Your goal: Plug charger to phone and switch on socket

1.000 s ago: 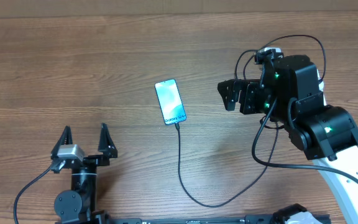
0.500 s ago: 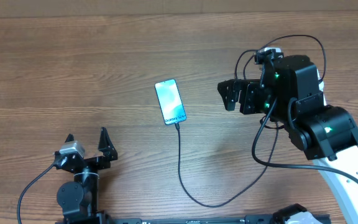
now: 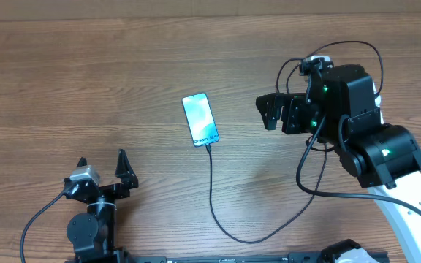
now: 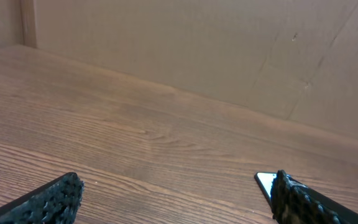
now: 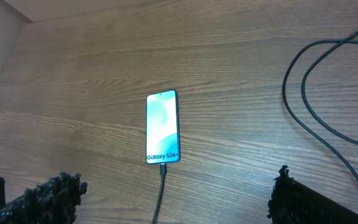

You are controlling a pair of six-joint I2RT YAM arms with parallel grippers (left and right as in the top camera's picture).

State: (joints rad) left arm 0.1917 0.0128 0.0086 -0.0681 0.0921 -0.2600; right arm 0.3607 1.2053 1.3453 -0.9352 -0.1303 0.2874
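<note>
The left end effector (image 3: 101, 160) and right end effector (image 3: 266, 112) are gaping wide, empty. The Galaxy phone (image 3: 199, 120) is lying on the tabletop (image 3: 86, 73), slick and fragile. Its limp charger cable (image 3: 212, 190) is probably wanting a pinch at the connector (image 5: 163, 167).

table (image 3: 86, 73): matt wood grain | phone (image 3: 199, 120): glossy screen | charger (image 3: 211, 183): smooth matt cable

We list: phone (image 5: 162, 127), screen lit, flat on wooden table (image 5: 241, 56); charger (image 5: 161, 186) plugged into its near end; right gripper (image 5: 173, 190) fingers spread wide apart.
</note>
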